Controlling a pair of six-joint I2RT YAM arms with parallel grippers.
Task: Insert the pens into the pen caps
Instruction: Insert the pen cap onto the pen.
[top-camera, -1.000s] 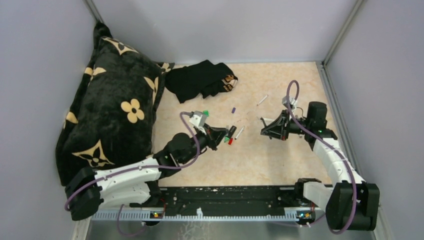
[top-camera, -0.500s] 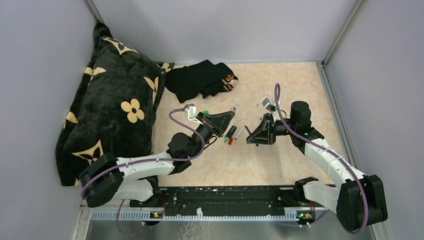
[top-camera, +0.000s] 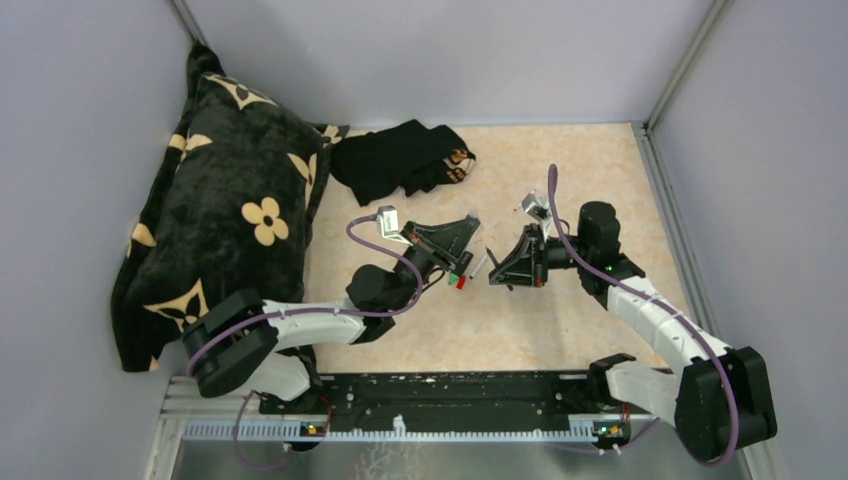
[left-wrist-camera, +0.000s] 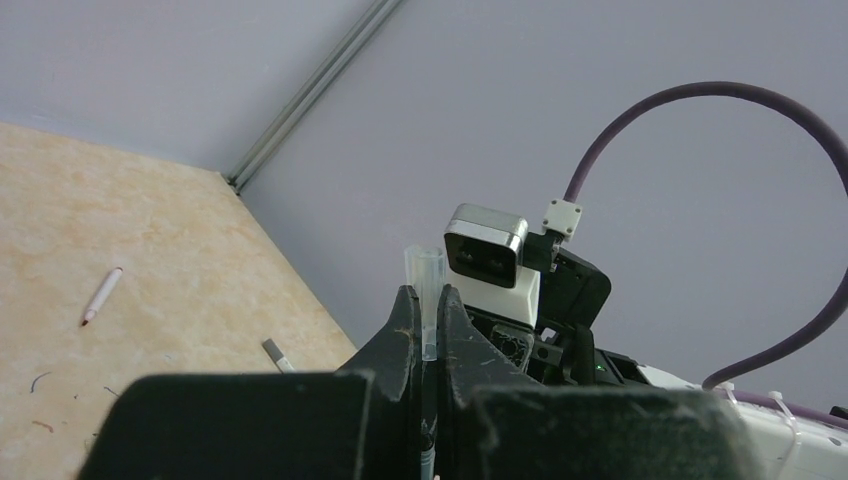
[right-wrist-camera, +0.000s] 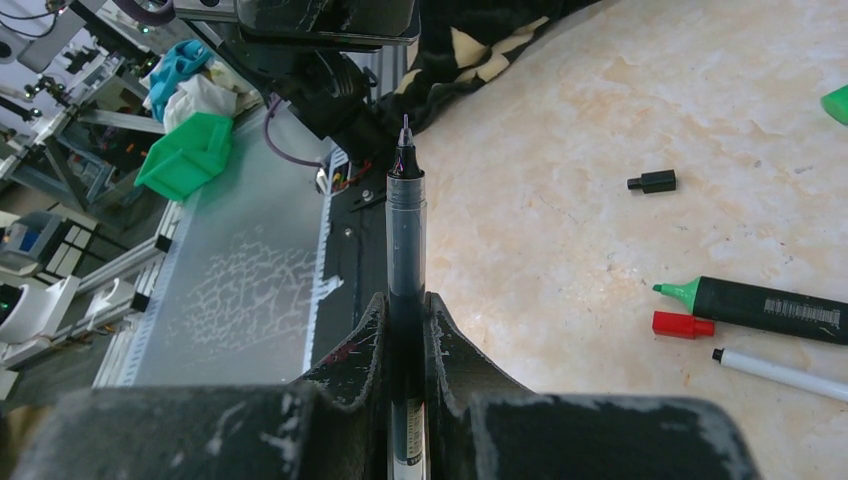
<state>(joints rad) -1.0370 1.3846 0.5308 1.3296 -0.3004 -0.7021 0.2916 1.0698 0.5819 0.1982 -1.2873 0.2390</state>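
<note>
One pale, mottled counter (top-camera: 560, 335) carries everything, walled in by grey panels. Along its left side lies a big black cushion (top-camera: 230, 210) with tan flower shapes, and a crumpled black cloth (top-camera: 400, 160) sits at the far edge just beside it. Both arms reach in from the near edge: the left arm (top-camera: 300, 325) angles toward the middle, and the right arm (top-camera: 650, 310) bends inward from its side, so that the two hands face each other near the centre, close but apart. The left hand (left-wrist-camera: 428, 297) is clenched on a clear cap (left-wrist-camera: 427, 272), a short see-through tube that stands up between the fingers with its open end outward. The right hand (right-wrist-camera: 405, 300) is clenched on a dark pen (right-wrist-camera: 405, 235), whose barrel runs straight out between the fingers with the fine bare tip free in the air and touching nothing. On the counter below them lies a black marker (right-wrist-camera: 765, 309) with an uncapped green tip. Just beside it lies a white pen (right-wrist-camera: 785, 374) with a dark tip, roughly parallel to the marker. Another thin white pen with a reddish tip (left-wrist-camera: 100, 296) lies alone farther out. A red cap (right-wrist-camera: 683, 325) rests between the marker and the nearer white pen, close to both tips. A small black cap (right-wrist-camera: 652, 182) sits by itself, well apart from the rest.
</note>
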